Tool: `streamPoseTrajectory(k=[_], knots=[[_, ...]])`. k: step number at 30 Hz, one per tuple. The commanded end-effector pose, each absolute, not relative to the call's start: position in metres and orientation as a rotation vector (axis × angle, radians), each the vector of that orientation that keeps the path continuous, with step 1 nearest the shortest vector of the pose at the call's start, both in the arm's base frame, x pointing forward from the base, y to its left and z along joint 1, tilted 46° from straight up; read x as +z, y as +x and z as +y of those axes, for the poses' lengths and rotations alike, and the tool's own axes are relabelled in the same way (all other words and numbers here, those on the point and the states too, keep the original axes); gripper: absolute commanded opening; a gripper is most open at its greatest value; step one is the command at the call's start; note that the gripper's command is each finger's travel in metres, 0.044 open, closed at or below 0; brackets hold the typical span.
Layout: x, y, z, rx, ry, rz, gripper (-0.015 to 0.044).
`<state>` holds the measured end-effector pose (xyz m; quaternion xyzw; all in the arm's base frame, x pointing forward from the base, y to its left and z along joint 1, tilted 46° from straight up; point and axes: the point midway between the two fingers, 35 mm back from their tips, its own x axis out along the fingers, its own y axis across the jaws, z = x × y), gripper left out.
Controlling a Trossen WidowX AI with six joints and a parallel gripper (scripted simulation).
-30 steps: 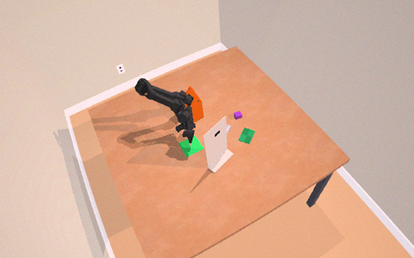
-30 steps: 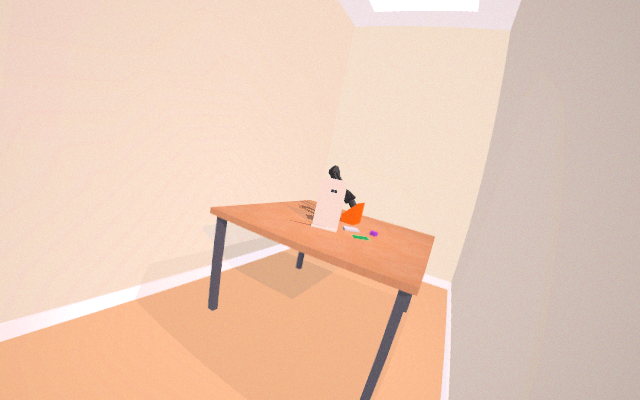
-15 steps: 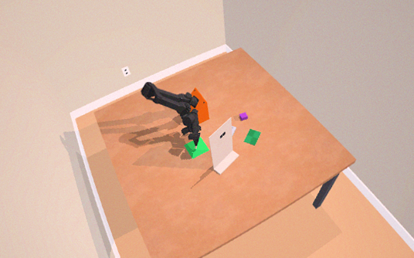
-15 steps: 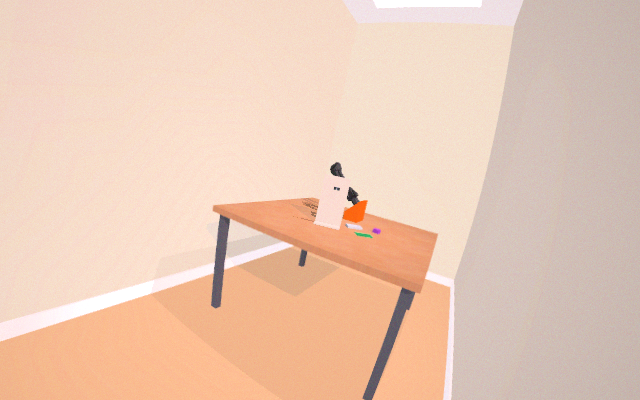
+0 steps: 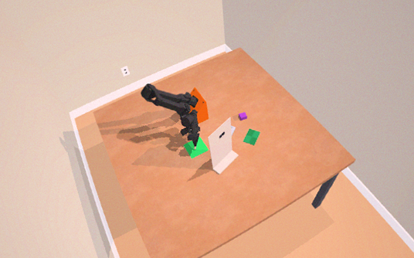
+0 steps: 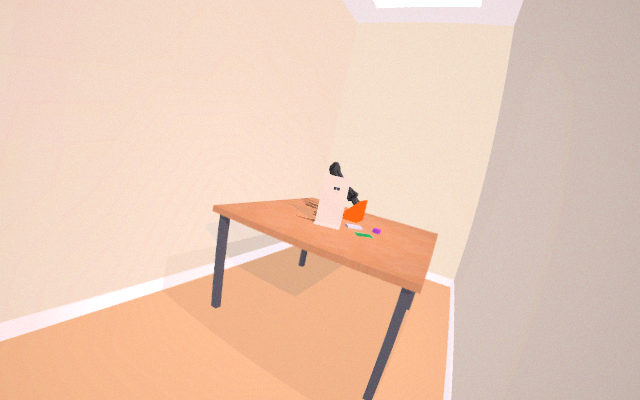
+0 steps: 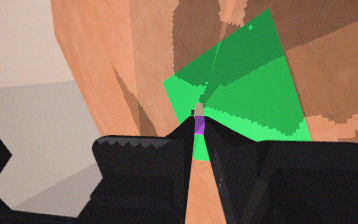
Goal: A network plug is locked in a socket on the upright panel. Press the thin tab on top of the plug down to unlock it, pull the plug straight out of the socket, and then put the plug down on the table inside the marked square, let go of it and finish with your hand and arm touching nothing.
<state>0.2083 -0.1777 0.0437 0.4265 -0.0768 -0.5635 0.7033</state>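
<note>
One upright panel (image 5: 221, 143) stands just beside the claw (image 5: 194, 145) gripping the plug (image 7: 199, 121).

the wooden table (image 5: 259, 213) carries a white upright panel (image 5: 220, 146), two green squares (image 5: 251, 137), an orange wedge (image 5: 202, 109) and a purple block (image 5: 242, 115).

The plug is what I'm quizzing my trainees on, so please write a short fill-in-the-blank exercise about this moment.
1. The gripper is shut on the ____.
2. The gripper hangs over the bright ____ square.
3. The socket in the upright panel is now ____.
4. The small loose cube behind the panel is ____.

Missing words: plug; green; empty; purple
</note>
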Motion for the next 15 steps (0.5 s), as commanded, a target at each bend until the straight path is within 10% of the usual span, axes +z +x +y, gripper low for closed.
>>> streamPoseTrajectory(k=[1, 15], knots=[[0.0403, 0.2052, -0.1795, -1.255, 0.942, -0.161, 0.0], [0.0383, 0.2051, -0.1836, -1.255, 0.941, -0.161, 0.0]])
